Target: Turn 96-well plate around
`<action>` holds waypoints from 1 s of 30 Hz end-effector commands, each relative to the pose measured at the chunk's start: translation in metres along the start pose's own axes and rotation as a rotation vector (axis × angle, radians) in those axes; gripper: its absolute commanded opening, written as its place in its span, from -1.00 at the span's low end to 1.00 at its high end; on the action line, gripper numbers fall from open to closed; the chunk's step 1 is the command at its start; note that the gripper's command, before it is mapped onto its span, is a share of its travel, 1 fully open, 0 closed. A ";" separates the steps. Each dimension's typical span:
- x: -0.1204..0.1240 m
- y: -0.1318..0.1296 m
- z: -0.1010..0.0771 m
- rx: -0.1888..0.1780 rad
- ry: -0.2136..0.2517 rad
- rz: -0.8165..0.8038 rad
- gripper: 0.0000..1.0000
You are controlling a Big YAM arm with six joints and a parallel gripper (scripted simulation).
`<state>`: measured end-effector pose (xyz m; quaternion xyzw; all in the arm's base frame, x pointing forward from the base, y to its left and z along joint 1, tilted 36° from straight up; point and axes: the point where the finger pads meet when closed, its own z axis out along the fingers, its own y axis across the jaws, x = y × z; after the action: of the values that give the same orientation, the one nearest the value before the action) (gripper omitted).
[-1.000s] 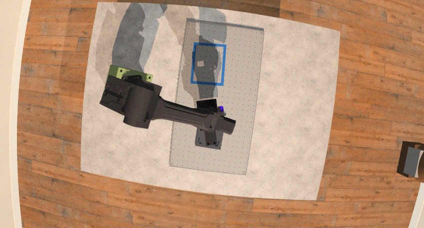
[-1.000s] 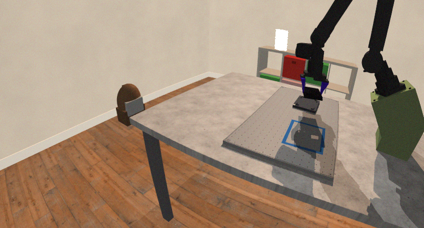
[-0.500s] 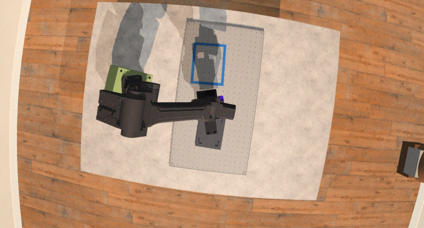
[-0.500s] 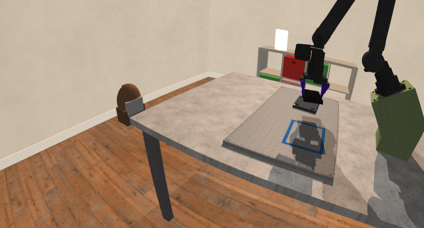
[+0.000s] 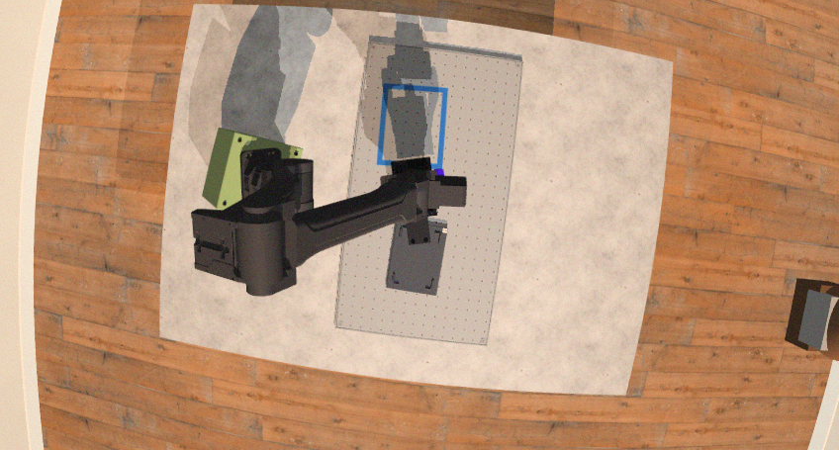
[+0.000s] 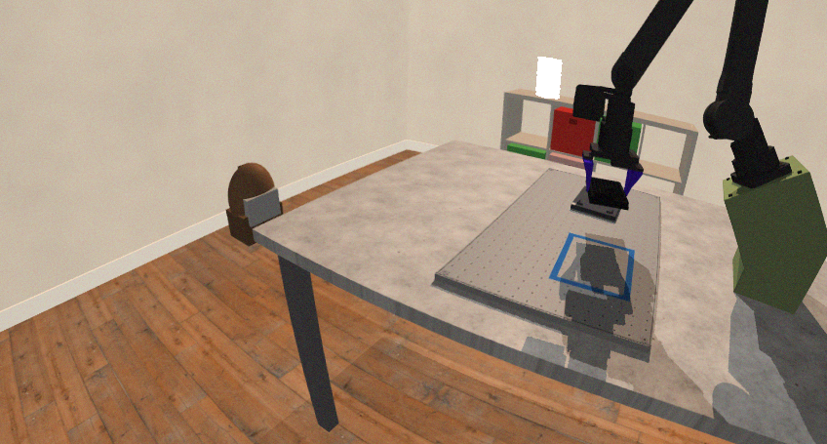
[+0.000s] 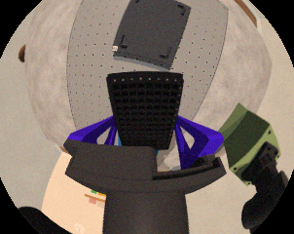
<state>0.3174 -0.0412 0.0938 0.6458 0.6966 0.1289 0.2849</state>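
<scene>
Lifted out of plate nest N1 (image 7: 153, 29) already, and held in the air above the perforated deck (image 6: 522, 248); the nest now bare, its corner locators showing dark against the grey pad in the wrist view. Left to do, judging from how things lie: the half turn itself, then the return into the nest, flat within the locators with the cut corner at the marked A1 corner. Not possible to tell from these views how much of the turn is made, nor where the cut corner points; too small and too dark. Possibly a set-down on bench spot B1 (image 5: 383, 122), the blue taped outline on the same deck beyond the nest, well apart from it and bare of any plate.

Gripper (image 7: 146, 132) clamped on the 96-well plate (image 7: 145, 107): blue fingers standing wide apart, one pressed against each side of the plate's black body, the grid of wells facing up between them. Plate hanging high above the deck in the exterior view, not touching it, roughly level as far as can be seen. In the top view, plate hidden under the wrist, between the nest and the blue outline.
</scene>
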 end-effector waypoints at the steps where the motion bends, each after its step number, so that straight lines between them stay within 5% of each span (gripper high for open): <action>1: 0.014 0.005 0.002 -0.011 0.010 0.025 -1.00; 30: 0.100 0.027 -0.001 -0.036 0.018 0.034 -1.00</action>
<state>0.3247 0.0444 0.0747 0.6465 0.6966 0.1296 0.2828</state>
